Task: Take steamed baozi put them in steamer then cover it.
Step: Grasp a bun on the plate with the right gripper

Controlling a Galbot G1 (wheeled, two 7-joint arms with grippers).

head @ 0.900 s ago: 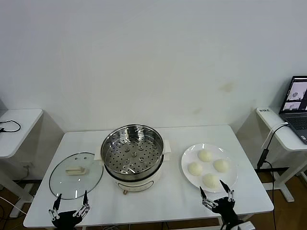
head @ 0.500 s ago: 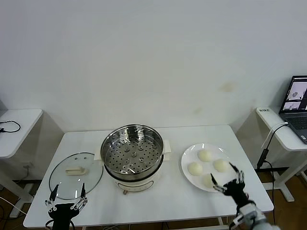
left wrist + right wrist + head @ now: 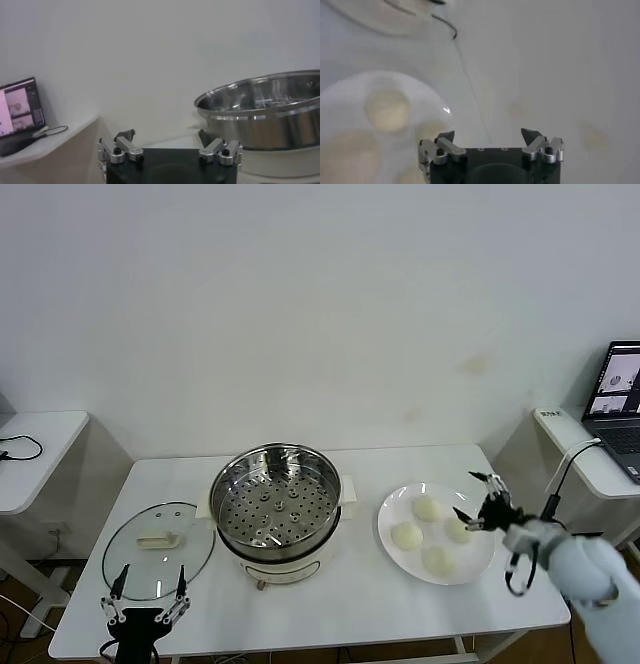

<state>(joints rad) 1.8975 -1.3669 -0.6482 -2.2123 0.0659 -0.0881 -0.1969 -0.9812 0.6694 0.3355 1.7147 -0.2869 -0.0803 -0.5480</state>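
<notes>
the right gripper (image 3: 482, 501) hovers spread wide over the baozi (image 3: 432, 534), the left gripper (image 3: 148, 584) idle, also released.

Light: bright, even, from overhead.
Shadows: soft, faint under the steamer (image 3: 276, 509).
Glare: mild sheen on the steel rim.
Blur: right wrist view smeared; plate (image 3: 350, 100) indistinct.

right gripper (image 3: 480, 499): moved from the table's near edge below the plate (image 3: 484, 564) up to the plate's right side, jaws spread, beside the rightmost steamed baozi (image 3: 457, 530). left gripper (image 3: 150, 585): slightly higher at the near edge, now more upright.
</notes>
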